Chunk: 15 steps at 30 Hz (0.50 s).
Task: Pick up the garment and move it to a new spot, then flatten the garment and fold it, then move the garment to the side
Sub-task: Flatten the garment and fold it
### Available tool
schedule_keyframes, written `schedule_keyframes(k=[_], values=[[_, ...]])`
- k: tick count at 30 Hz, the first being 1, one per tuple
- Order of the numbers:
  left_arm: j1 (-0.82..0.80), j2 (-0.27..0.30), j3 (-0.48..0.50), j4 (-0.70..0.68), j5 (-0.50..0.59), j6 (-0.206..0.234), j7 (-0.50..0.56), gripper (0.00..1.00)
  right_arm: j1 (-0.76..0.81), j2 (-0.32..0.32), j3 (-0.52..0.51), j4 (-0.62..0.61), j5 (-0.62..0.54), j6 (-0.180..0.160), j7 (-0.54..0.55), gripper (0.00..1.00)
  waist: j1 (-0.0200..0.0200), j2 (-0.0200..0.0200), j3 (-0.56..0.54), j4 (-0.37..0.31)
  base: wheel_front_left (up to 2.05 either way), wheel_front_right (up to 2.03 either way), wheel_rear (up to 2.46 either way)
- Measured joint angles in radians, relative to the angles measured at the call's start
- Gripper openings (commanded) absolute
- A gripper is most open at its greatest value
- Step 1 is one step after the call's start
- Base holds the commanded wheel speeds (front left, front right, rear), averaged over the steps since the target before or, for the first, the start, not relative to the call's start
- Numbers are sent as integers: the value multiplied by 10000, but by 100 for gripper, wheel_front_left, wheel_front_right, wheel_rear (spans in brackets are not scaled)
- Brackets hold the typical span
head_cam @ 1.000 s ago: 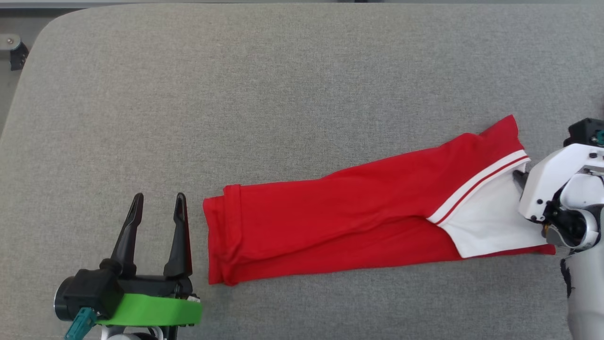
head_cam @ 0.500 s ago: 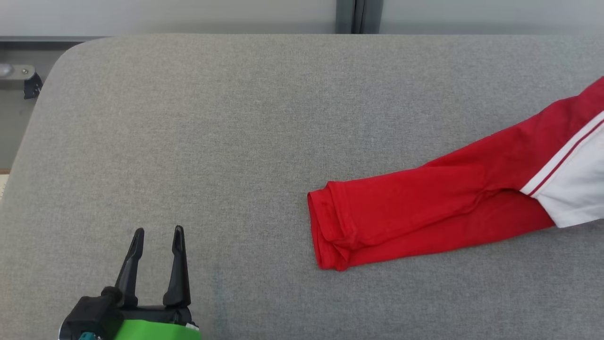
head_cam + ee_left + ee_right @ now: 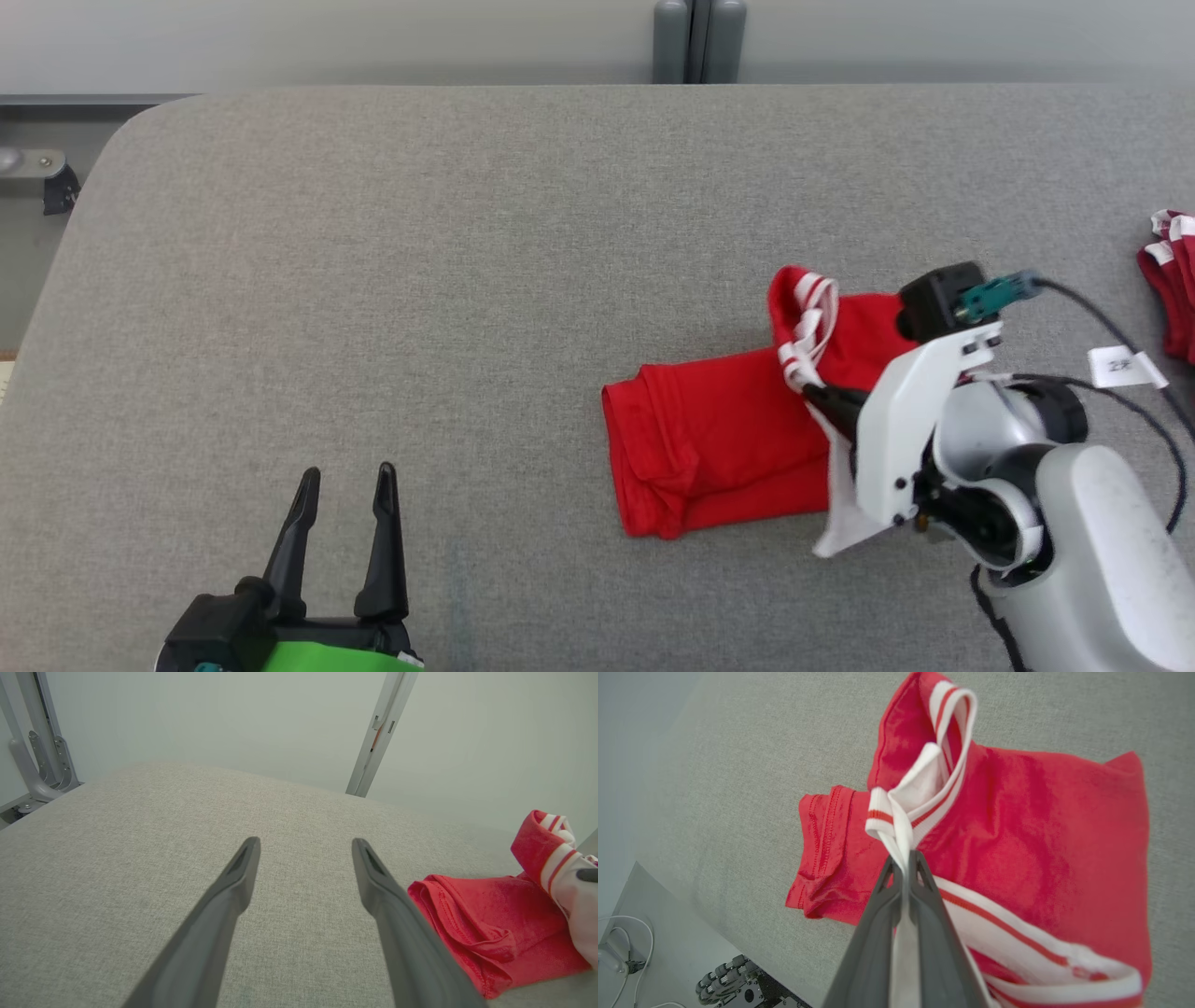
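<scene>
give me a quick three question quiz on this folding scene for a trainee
1. True or false: the left gripper is open and holds nothing.
2. Which part of the red garment does the right gripper pinch? A. its red hemmed end B. its white striped trim C. nothing at all
3. Fill in: the garment lies on a table covered in ___ fabric.

Key: 1 true; 2 B; 3 grey
</scene>
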Motion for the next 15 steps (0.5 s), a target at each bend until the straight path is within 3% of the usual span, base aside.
schedule_keyframes(k=[7, 15], values=[[-8, -2, -88, 196, -2, 33, 0, 100, 234, 706, 1244, 1246, 4, -2, -1317, 0, 0, 0, -26, 272, 0, 0, 0], [40, -2, -127, 270, -4, 69, 0, 100, 117, 945, 1808, 2103, 31, -2, -2105, 0, 0, 0, -102, 298, 0, 0, 0]])
